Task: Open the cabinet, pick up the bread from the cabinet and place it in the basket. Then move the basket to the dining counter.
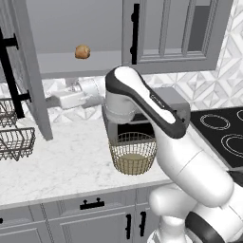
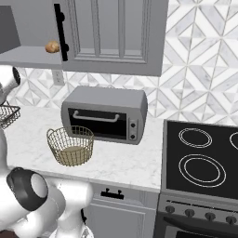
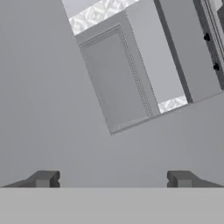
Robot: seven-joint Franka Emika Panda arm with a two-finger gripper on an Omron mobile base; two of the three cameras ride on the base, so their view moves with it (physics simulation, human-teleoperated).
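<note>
Gripper (image 3: 113,179) is standing spread wide and empty, facing you a grey panel; bread (image 1: 82,51) is sitting above it in the cabinet (image 1: 71,61); no writing is legible.

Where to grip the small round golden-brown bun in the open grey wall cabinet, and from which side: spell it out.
Grip the small round golden-brown bun across its rounded middle, coming in level from the front through the open grey wall cabinet. It sits alone on the bottom shelf towards the back. The shelf blocks any approach from below, and the cabinet top probably rules out coming from above. The jaws, seen wide open in the hand view, look wide enough to span it.
</note>
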